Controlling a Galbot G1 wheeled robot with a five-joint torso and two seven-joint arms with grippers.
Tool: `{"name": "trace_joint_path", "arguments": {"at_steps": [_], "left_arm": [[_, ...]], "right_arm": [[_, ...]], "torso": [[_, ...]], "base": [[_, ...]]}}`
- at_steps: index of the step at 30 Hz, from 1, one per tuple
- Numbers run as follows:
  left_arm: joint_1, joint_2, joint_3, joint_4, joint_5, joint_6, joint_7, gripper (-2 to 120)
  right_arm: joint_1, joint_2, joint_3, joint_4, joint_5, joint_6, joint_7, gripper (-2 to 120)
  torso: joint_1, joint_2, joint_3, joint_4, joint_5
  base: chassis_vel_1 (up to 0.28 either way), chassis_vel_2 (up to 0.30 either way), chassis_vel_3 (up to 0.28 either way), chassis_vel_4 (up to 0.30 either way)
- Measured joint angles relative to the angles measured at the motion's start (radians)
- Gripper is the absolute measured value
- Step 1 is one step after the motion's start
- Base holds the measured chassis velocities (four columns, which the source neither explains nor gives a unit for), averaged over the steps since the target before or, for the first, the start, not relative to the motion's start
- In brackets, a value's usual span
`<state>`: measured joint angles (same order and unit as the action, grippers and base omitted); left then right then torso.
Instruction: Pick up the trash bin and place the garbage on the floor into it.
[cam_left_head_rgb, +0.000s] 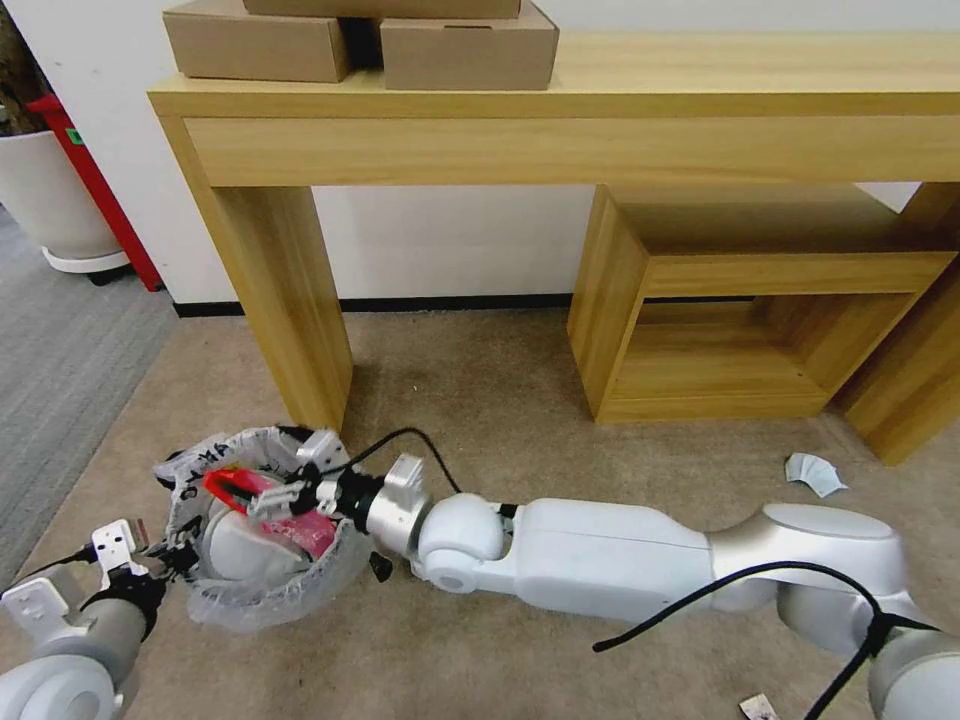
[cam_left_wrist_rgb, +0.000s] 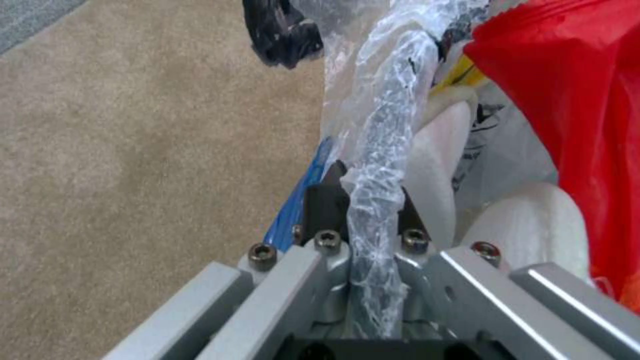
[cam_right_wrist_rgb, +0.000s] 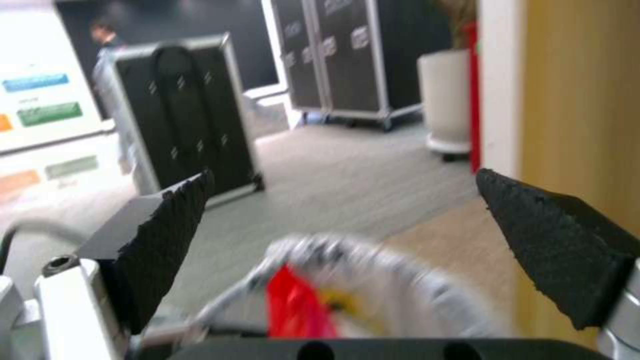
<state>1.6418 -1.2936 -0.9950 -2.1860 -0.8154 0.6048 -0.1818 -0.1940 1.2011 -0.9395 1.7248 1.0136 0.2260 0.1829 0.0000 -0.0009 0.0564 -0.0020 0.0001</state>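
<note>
Nearest to us, at the lower left of the head view, our left claw (cam_left_head_rgb: 178, 553) grips the near-left rim of the trash bin (cam_left_head_rgb: 262, 590). From the left wrist view we see its dark fingertips (cam_left_wrist_rgb: 327, 202) pinched on the crinkly bag-wrapped rim (cam_left_wrist_rgb: 380, 165), so it is closed on the bin. The bin hangs tilted just above the beige carpet floor (cam_left_head_rgb: 520, 400), its mouth turned up toward us. Inside it lie a white slipper (cam_left_head_rgb: 245, 550), a red wrapper (cam_left_head_rgb: 232, 487) and a pinkish-red packet (cam_left_head_rgb: 305, 530).

Our right arm (cam_left_head_rgb: 620, 565) stretches from the lower right across the carpet to the bin. Our right claw (cam_left_head_rgb: 285, 495) sits over the bin's mouth; in the right wrist view its two black pads (cam_right_wrist_rgb: 557, 250) stand wide apart with nothing between them, above the blurred bin and red wrapper.

To the right, on the carpet, a pale blue mask (cam_left_head_rgb: 815, 473) lies well apart from the bin, and a small scrap (cam_left_head_rgb: 758, 708) rests at the near edge.

Farther off stands a light wooden worktop (cam_left_head_rgb: 560, 95) against the white wall, carrying cardboard boxes (cam_left_head_rgb: 360, 40), with a low wooden shelf unit (cam_left_head_rgb: 740, 300) tucked under it on the right. At the far left are a white planter (cam_left_head_rgb: 55, 195) and grey ribbed carpet (cam_left_head_rgb: 60, 370).
</note>
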Motion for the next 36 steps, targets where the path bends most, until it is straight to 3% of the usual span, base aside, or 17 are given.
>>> {"name": "trace_joint_path", "arguments": {"at_steps": [12, 26, 36], "left_arm": [[0.016, 0.002, -0.015, 0.006, 0.005, 0.001, -0.001, 1], [0.033, 0.006, -0.041, 0.034, 0.008, 0.003, -0.017, 1], [0.056, -0.007, -0.041, 0.011, 0.017, 0.003, -0.016, 1]], "right_arm": [[-0.063, -0.113, 0.177, 0.100, 0.014, -0.008, 0.018, 100], [-0.293, -0.341, 0.495, 0.210, -0.016, -0.007, 0.019, 100], [-0.422, -0.421, 0.603, 0.274, -0.040, -0.006, 0.086, 100]], "torso": [[0.000, 0.000, 0.000, 0.0001, 0.0000], [0.000, 0.000, 0.000, -0.0001, 0.0002], [0.000, 0.000, 0.000, -0.0002, -0.0001]], "base": [[0.000, 0.000, 0.000, 0.000], [0.000, 0.000, 0.000, 0.000], [0.000, 0.000, 0.000, 0.000]]}}
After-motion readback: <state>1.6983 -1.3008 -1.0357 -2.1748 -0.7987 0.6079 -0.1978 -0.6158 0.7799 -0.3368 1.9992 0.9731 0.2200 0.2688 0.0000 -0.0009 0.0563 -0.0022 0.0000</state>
